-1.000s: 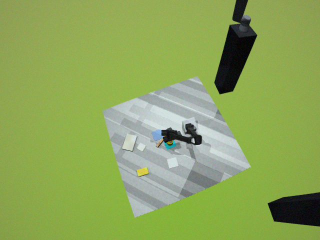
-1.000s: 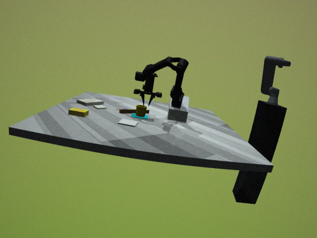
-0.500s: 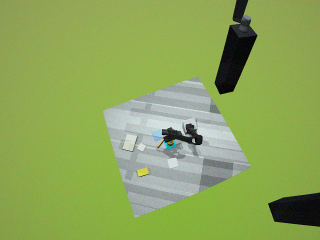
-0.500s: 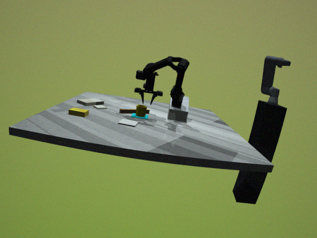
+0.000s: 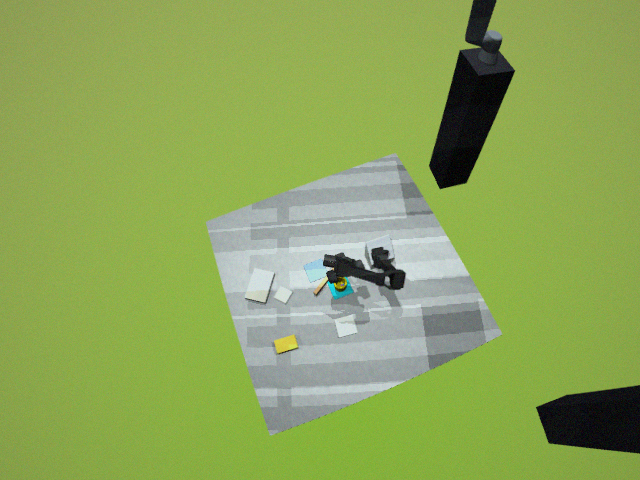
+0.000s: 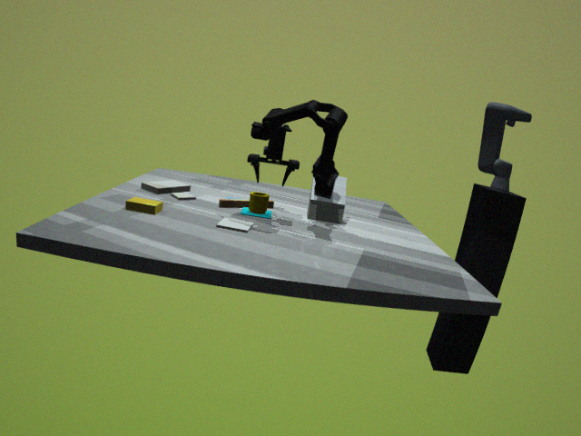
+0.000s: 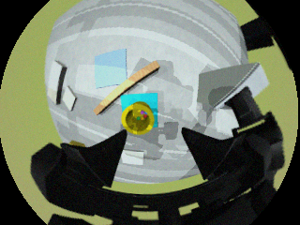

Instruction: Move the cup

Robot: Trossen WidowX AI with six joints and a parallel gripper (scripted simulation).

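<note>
The yellow cup (image 5: 340,283) (image 6: 259,202) (image 7: 127,120) stands upright on the teal pad (image 5: 341,294) (image 6: 256,213) (image 7: 149,100). In the wrist view, coloured marbles (image 7: 141,116) show inside it. My gripper (image 6: 270,182) (image 7: 154,131) is open and empty. It hangs well above the cup, with the fingers spread wide and clear of it. The light blue pad (image 5: 313,269) (image 7: 111,67) lies just beyond the teal one, with nothing on it.
A brown stick (image 5: 320,285) (image 6: 234,203) (image 7: 127,86) lies between the two pads. A white plate (image 5: 345,326) (image 6: 234,223), a yellow block (image 5: 285,343) (image 6: 143,204), a beige slab (image 5: 259,284) (image 6: 164,186) and a small tile (image 5: 282,294) lie around. The arm's base block (image 6: 327,206) stands to the right.
</note>
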